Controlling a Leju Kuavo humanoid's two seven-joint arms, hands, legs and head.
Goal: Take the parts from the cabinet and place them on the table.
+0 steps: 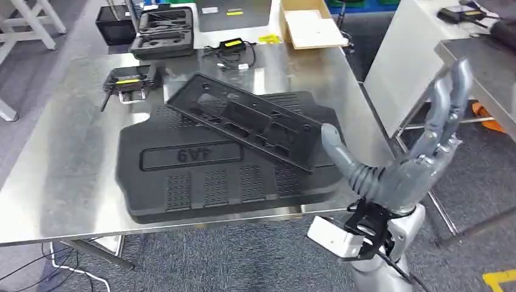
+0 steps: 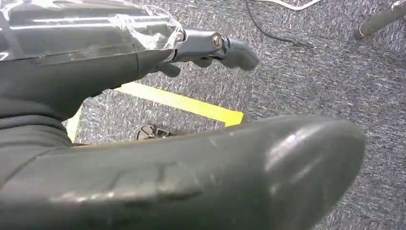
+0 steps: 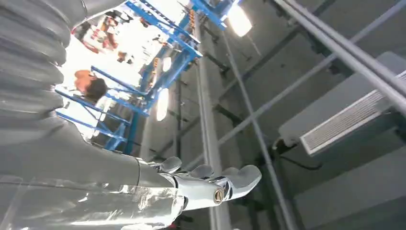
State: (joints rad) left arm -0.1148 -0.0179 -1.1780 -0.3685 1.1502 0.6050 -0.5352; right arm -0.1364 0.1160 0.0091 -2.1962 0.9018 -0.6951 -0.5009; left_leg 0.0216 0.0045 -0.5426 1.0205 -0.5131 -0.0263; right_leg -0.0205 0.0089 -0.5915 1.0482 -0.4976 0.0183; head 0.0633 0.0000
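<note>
Head view: my right hand [image 1: 406,159] is raised beside the near right corner of the shiny steel table [image 1: 55,182], fingers spread and pointing up, thumb out toward the table, nothing in it.
Parts: the long flat black plastic panel with cut-out openings [image 1: 246,120] lies on top of the big black moulded tray with raised lettering [image 1: 213,173], both resting on the table.
Direction: the panel lies to the left of my right hand and a little further away; its near end is just beside my thumb but apart from it.
Long axis: the panel runs diagonally, from far left to near right, so its near end points at my right hand.
Nearer arm: my right arm, judging by where its hand hangs.
Left wrist view: my left hand [image 2: 210,48] hangs over grey carpet with a strip of yellow floor tape [image 2: 186,103]; fingers look open and hold nothing, though I cannot tell fully.
Right wrist view: my right hand's fingers [image 3: 239,178] are apart against the ceiling beams, holding nothing.
Judgement: these parts look already placed; my right hand is free for the next fetch from the cabinet.
</note>
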